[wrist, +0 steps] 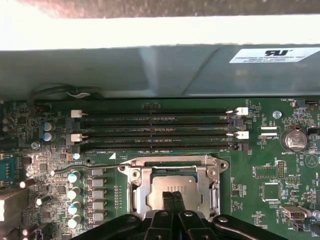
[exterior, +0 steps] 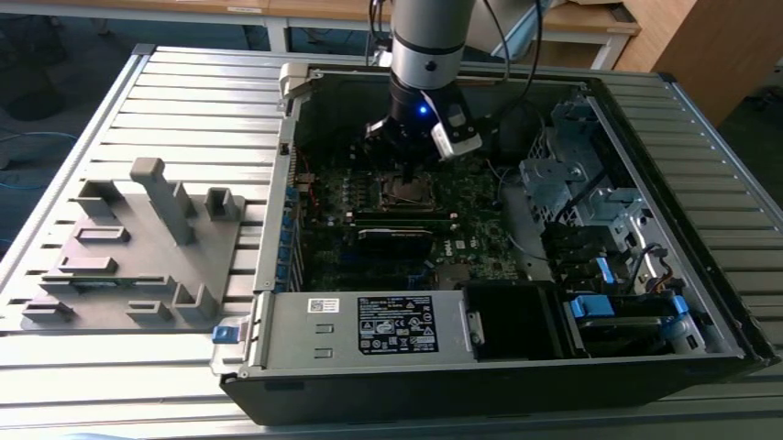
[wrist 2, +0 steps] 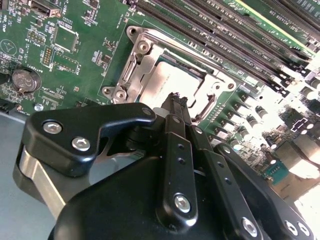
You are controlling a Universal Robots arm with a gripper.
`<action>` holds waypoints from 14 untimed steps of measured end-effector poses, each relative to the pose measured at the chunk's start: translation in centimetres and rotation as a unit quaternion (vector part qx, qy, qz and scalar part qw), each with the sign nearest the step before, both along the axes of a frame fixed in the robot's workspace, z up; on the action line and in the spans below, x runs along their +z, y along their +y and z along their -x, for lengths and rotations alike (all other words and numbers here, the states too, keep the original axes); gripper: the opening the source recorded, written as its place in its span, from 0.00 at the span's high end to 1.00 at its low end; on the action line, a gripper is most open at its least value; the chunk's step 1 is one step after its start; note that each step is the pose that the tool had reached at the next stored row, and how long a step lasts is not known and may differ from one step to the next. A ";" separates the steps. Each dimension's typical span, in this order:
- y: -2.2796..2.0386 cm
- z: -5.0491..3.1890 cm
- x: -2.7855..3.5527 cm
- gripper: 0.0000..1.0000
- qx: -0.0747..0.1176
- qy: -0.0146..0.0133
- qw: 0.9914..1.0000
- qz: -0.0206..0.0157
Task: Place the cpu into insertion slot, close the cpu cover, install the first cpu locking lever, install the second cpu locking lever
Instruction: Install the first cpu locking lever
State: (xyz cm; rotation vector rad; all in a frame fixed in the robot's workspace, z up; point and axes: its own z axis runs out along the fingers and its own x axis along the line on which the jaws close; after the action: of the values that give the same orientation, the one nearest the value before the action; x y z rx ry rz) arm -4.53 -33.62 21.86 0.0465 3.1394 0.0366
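1. The small, flat, square silver-grey cpu (wrist: 172,181) sits in the black insertion slot (exterior: 405,192). The shiny silver cpu cover (wrist: 138,184) lies flat around it.
2. My claw (wrist: 172,197) hangs just above the chip with its fingers pinched together, gripping nothing I can see.
3. The open black computer case (exterior: 490,378) holds the green motherboard (wrist: 260,150).
4. The case rests on a ribbed grey metal table (exterior: 183,92). A grey moulded fixture (exterior: 135,247) lies on the exterior view's left.

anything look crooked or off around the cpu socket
Nothing looks damaged. The cpu sits square in the window of the cpu cover, which looks flat. One oddity: a thin metal lever sticks out sideways over the board rather than lying along the cover, so it seems unlatched.
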 end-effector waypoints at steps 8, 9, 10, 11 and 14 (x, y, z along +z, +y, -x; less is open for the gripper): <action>0.00 0.00 0.37 0.89 0.000 0.000 1.000 0.000; 0.00 0.00 0.38 0.89 0.000 0.000 1.000 0.000; 0.00 0.00 0.38 0.89 0.000 0.000 1.000 0.000; 0.00 0.00 0.38 0.89 0.000 0.000 1.000 0.000; -0.01 0.00 0.45 0.89 0.000 0.000 1.000 0.000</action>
State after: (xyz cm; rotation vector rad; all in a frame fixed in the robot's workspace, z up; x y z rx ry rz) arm -4.53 -33.63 22.31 0.0465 3.1397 0.0359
